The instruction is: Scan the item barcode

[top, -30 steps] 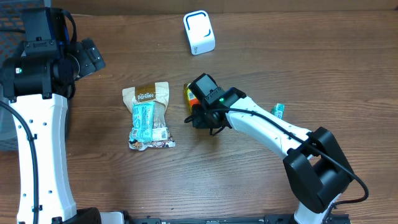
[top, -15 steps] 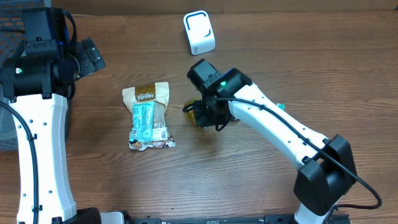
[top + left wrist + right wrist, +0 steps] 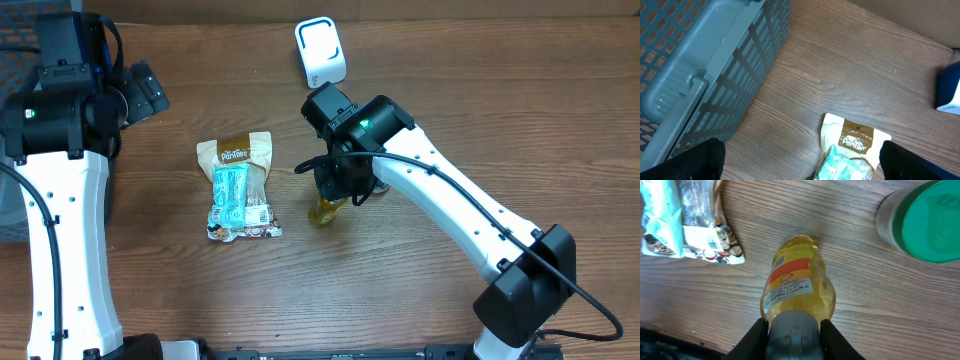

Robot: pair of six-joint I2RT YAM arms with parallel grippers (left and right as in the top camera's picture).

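Right fingers (image 3: 757, 341) pinch the yellow bottle (image 3: 799, 282) at its cap end. It hangs base-down over the tabletop (image 3: 400, 300), near the snack pouch (image 3: 238, 190). I judge it stiff, smooth and liquid-heavy, so it could swing; the neck hold suits it. Left fingers (image 3: 695, 162) are spread and idle.

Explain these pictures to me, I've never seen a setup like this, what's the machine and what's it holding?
Two white robot arms stand at a wooden table. One picture looks down from above; the other two come from cameras on each wrist. The right end effector grips a yellow bottle by its top. The left end effector is open and empty. Also there: a snack bag, a white scanner, a green-lidded container, and a grey basket by the left arm.
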